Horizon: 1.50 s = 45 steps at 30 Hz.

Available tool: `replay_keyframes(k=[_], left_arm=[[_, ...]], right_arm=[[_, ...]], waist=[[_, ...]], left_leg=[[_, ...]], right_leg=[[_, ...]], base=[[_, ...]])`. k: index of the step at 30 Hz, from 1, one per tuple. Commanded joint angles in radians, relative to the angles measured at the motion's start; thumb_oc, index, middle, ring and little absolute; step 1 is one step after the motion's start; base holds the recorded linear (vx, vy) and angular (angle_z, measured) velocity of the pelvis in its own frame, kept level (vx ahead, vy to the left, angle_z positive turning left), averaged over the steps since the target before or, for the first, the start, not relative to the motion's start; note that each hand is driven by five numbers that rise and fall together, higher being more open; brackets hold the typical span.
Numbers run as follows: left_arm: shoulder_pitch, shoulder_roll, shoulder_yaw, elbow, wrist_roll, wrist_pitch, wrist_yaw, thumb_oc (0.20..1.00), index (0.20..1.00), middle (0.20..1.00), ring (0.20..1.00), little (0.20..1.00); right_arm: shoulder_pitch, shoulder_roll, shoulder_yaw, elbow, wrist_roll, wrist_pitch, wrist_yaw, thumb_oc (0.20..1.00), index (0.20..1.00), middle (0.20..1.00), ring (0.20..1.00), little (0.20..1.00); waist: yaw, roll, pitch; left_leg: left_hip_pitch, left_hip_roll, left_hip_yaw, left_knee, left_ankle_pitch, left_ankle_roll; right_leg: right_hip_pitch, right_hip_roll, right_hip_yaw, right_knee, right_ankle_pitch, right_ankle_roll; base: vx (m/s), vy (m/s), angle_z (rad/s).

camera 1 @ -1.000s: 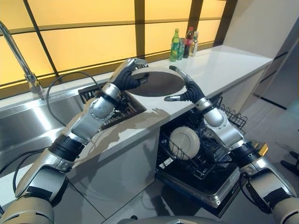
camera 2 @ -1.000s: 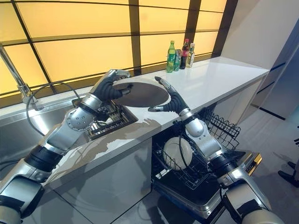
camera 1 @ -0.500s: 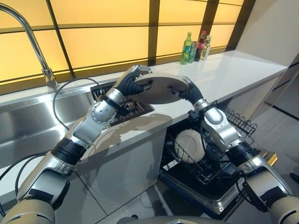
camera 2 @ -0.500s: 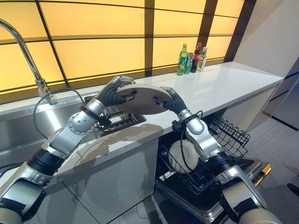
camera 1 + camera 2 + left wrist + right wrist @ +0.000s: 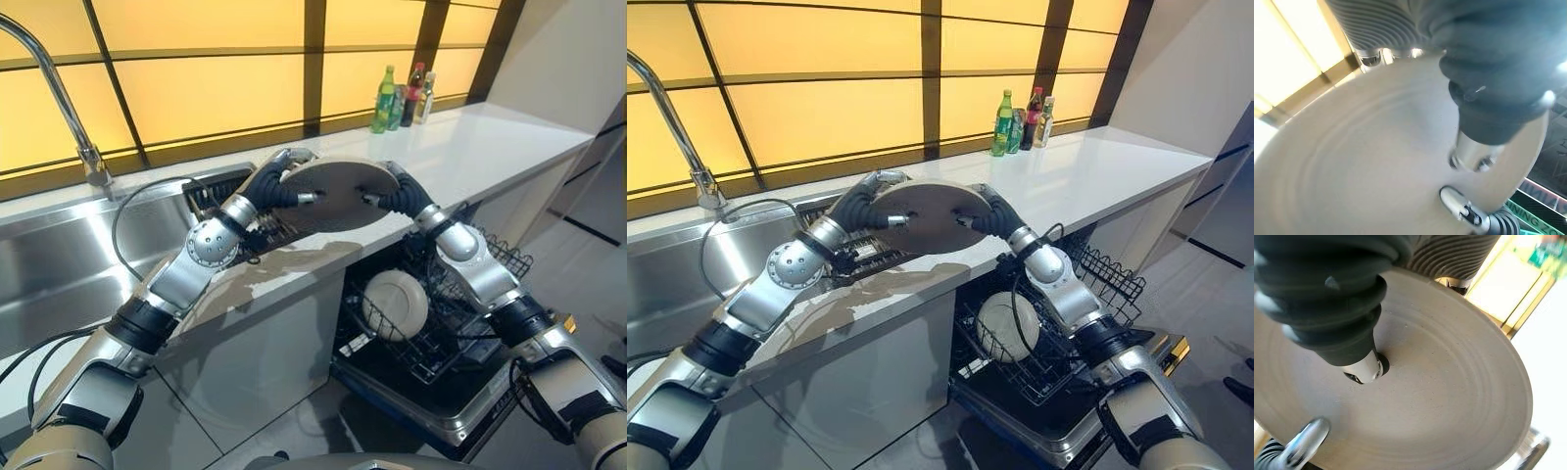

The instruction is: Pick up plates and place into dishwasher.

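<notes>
Change: since half a second ago you have tipped the grey plate (image 5: 333, 191) further, so its underside now faces the camera more squarely; a second ago your right hand was still clear of its rim.
Plate: mid-frame, held up off the white counter (image 5: 490, 147), above the counter's front edge.
Left hand (image 5: 279, 181): fingers curled over the plate's left rim, thumb pressed on the underside.
Right hand (image 5: 392, 193): clamped on the right rim the same way.
Wrist views: the left wrist view shows your thumb (image 5: 1474, 152) flat on the plate's ringed underside, and the right wrist view shows its thumb (image 5: 1364, 367) likewise; the eye views show both thumbs there too.
Around: open dishwasher rack (image 5: 431, 333) at lower right with a white plate (image 5: 395, 302) standing in it; bottles (image 5: 402, 95) at upper right; sink (image 5: 59, 264) and tap (image 5: 59, 98) at left.
</notes>
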Motion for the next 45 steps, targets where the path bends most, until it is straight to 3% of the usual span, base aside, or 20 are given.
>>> replay_keyframes(k=[1,6,12,16,23,31,45], left_arm=[[-0.006,0.013,0.053,-0.098,-0.053,-0.115,-0.031,1.0,1.0,1.0,1.0,1.0],[0.098,0.04,0.083,-0.11,-0.064,-0.094,-0.05,1.0,1.0,1.0,1.0,1.0],[0.224,0.047,0.103,-0.102,-0.093,-0.084,-0.044,1.0,1.0,1.0,1.0,1.0],[0.268,0.048,0.103,-0.116,-0.187,-0.076,-0.072,1.0,1.0,1.0,1.0,1.0],[0.285,0.043,0.086,-0.159,-0.452,-0.093,-0.189,1.0,1.0,1.0,1.0,1.0],[0.271,0.054,0.092,-0.19,-0.681,-0.128,-0.182,1.0,1.0,1.0,1.0,1.0],[0.258,0.098,0.157,-0.203,-0.7,-0.149,-0.167,1.0,1.0,1.0,1.0,1.0]], right_arm=[[-0.061,-0.147,-0.102,0.066,-0.062,0.022,-0.093,0.2,0.2,0.2,0.2,0.2],[0.005,-0.262,-0.173,0.139,-0.187,0.069,-0.172,0.2,0.2,0.2,0.2,0.2],[0.03,-0.355,-0.22,0.285,-0.193,0.145,-0.245,0.2,0.2,0.2,0.2,0.2],[0.018,-0.366,-0.221,0.354,-0.193,0.212,-0.314,0.2,0.2,0.2,0.2,0.2],[-0.118,-0.354,-0.146,0.45,-0.177,0.336,-0.386,0.2,0.2,0.2,0.2,0.2],[-0.302,-0.309,-0.059,0.61,-0.148,0.321,-0.359,0.2,0.2,0.2,0.2,0.2],[-0.48,-0.269,0.043,0.826,-0.133,0.324,-0.237,0.2,0.2,0.2,0.2,0.2]], waist=[[-0.01,-0.001,0.037],[-0.02,-0.004,0.052],[-0.01,-0.008,0.08],[0.003,-0.004,0.105],[0.017,0.039,0.196],[0.032,0.102,0.28],[0.078,0.162,0.347]], left_leg=[[0.064,-0.034,0.051,0.01,-0.206,0.01],[0.067,-0.03,0.074,0.01,-0.211,0.013],[0.054,-0.026,0.083,0.011,-0.206,0.012],[0.029,-0.023,0.083,0.016,-0.199,0.009],[-0.045,-0.02,0.08,0.02,-0.176,0.003],[-0.119,-0.024,0.07,0.025,-0.143,-0.005],[-0.226,-0.036,0.046,0.01,-0.096,-0.017]], right_leg=[[0.018,-0.015,0.032,0.012,-0.127,0.06],[0.012,-0.009,0.048,0.011,-0.123,0.062],[-0.002,-0.005,0.053,0.009,-0.113,0.066],[-0.022,-0.008,0.051,0.009,-0.105,0.068],[-0.094,-0.014,0.046,0.011,-0.085,0.064],[-0.166,-0.021,0.035,0.027,-0.072,0.049],[-0.285,-0.035,-0.023,0.056,-0.068,0.034]], base=[[0.0,-0.03,-0.09],[0.0,-0.043,-0.1],[-0.01,-0.062,-0.08],[-0.05,-0.074,-0.12],[-0.13,-0.039,-0.01],[-0.07,-0.019,0.01],[-0.06,-0.04,0.06]])
